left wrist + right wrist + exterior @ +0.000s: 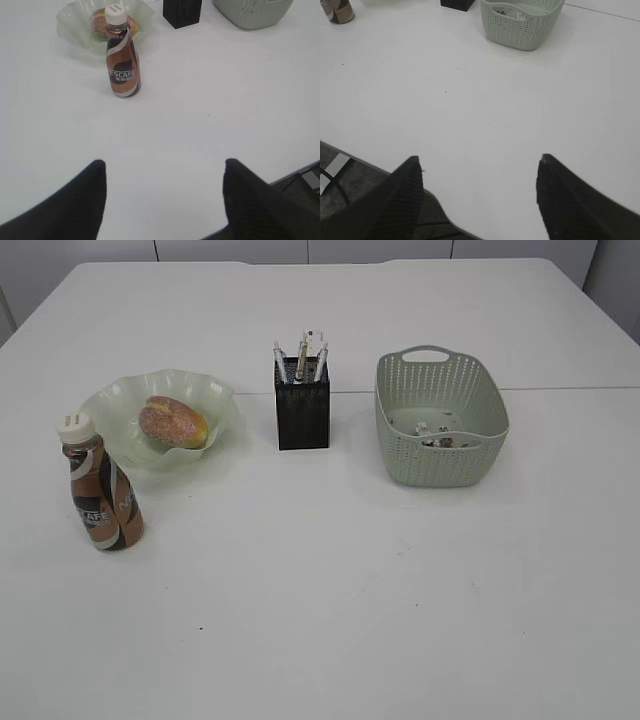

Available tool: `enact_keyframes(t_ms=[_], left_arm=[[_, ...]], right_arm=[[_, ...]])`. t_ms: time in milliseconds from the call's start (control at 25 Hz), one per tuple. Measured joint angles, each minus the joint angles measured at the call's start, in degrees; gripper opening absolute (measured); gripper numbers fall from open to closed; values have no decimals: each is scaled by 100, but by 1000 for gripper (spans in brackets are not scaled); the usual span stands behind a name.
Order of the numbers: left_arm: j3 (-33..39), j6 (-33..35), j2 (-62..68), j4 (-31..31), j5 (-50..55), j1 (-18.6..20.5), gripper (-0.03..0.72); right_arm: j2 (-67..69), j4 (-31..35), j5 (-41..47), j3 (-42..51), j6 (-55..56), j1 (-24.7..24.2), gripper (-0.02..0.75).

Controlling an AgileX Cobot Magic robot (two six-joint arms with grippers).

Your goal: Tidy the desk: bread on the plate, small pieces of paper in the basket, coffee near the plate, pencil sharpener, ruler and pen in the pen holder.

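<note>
**Desk looks sorted, both arms parked at the near edge**

Left end effector [164, 200] is released, fingers [75, 205] spread wide with nothing between them, hovering over the near part of the table [350, 620]. Right end effector [479, 197] is the same deal: spread apart, holding nothing, hanging right over the table's near edge. Neither shows up in the exterior view.

Moving outward from the left one, the coffee bottle [122, 55] stands upright with its white cap on, just in front of the plate [70, 25]. In the exterior view the bottle [100, 490] sits at the near-left of the wavy green plate [210, 400], very close but I can't tell if they touch. The bread [172, 422] lies on the plate.

Right of the plate, near the middle, is the black pen holder [302, 410] with several pens [301, 355] sticking up out of it. Can't make out a ruler or sharpener in there, too small.

Further right is the green basket [440, 455], upright, with small paper bits [437, 436] at the bottom. The right wrist view also catches the basket [520, 30] at its far side.
</note>
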Motion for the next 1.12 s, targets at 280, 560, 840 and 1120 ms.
enact_keyframes(t_ms=[280, 560, 840, 1120], left_arm=[[0, 12, 0, 0, 0, 421, 487], [0, 12, 0, 0, 0, 2103, 468], [0, 12, 0, 0, 0, 2731, 459], [0, 12, 0, 0, 0, 2731, 448]], right_arm=[[0, -11, 0, 0, 0, -689, 525], [0, -11, 0, 0, 0, -2223, 525], [0, -11, 0, 0, 0, -2324, 525], [0, -11, 0, 0, 0, -2324, 525]])
